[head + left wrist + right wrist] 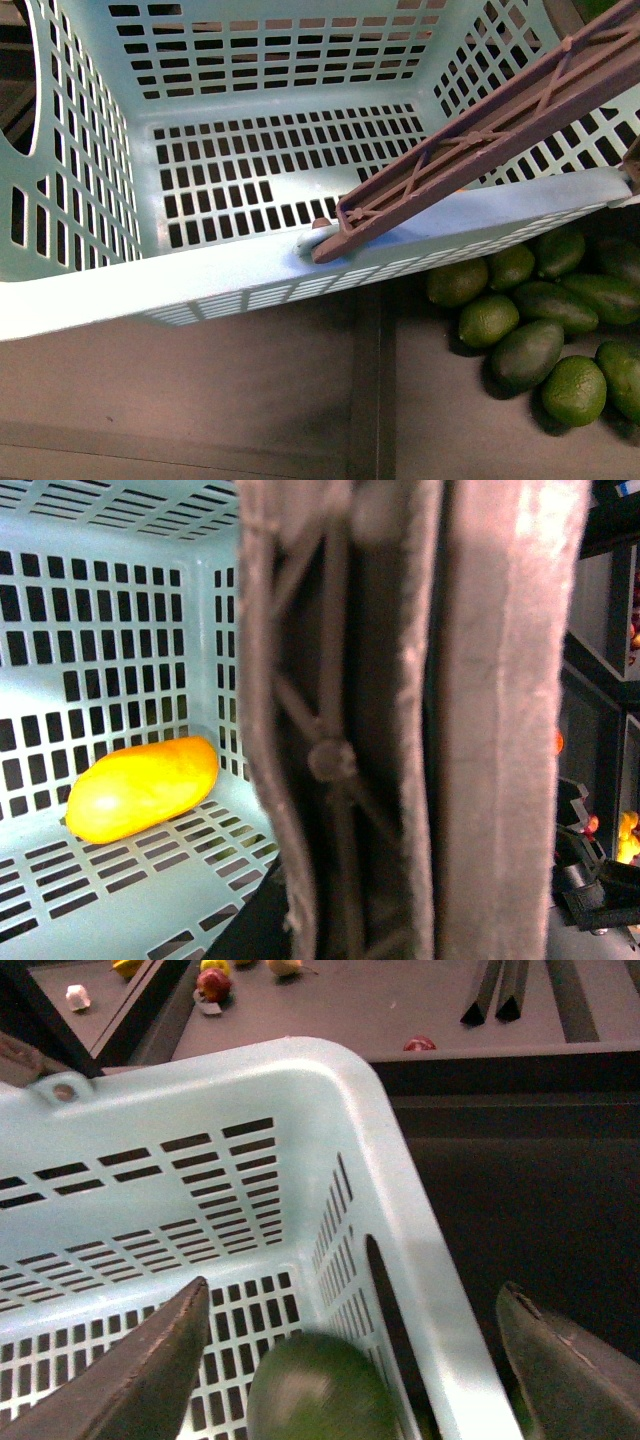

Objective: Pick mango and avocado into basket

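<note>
The teal basket (250,275) fills the front view, and its brown handle (470,140) slants up to the right. My left gripper (370,900) is shut on the basket handle (400,680), which blocks most of the left wrist view and hides the fingers. The yellow-orange mango (140,788) lies on the basket floor by a wall. My right gripper (355,1290) is open above a basket corner (300,1060). A blurred dark green avocado (315,1390) shows between the fingers, above the basket floor and apart from both.
A pile of green avocados (530,320) lies on the dark shelf at the front right, just outside the basket. A dark shelf divider (370,400) runs below the basket. Small fruits (213,982) lie on the far shelf in the right wrist view.
</note>
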Available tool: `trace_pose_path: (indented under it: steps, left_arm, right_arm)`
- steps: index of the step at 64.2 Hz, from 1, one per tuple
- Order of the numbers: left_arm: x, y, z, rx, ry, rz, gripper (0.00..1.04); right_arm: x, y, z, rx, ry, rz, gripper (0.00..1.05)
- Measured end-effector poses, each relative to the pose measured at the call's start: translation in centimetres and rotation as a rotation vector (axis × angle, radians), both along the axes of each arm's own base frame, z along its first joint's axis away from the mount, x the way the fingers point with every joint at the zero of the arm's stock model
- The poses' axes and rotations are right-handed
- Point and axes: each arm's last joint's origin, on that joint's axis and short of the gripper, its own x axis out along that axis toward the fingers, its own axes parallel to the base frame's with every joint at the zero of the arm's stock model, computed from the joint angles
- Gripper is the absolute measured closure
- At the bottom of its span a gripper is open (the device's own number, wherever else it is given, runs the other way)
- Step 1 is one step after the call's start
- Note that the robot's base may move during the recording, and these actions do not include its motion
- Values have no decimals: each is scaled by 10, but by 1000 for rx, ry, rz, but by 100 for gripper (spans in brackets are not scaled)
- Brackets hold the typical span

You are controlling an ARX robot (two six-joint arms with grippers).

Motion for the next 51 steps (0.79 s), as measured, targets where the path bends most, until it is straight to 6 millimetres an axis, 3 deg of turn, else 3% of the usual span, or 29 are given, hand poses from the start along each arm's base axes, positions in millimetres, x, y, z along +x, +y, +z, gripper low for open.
trace_pose_path:
  steps: [11,16,24,46,51]
  left_arm:
    - [1,0,0,5,-3,8,91]
    - [0,0,0,4,-3,5,91]
    - [0,0,0,-2,2,3,91]
    - [0,0,0,-2,2,3,91]
    - [0,0,0,-1,1,3,91]
  right_arm:
    - [-5,-20,8,-19,0,-93,9]
    - [-9,-22,3,-50,-147,-93,19]
    - [-37,-35,-14,-87,-315,-85,41]
    - [-98,-59,-43,-116,-330,-86,99]
    - [-108,-62,-47,-118,-336,-84,103]
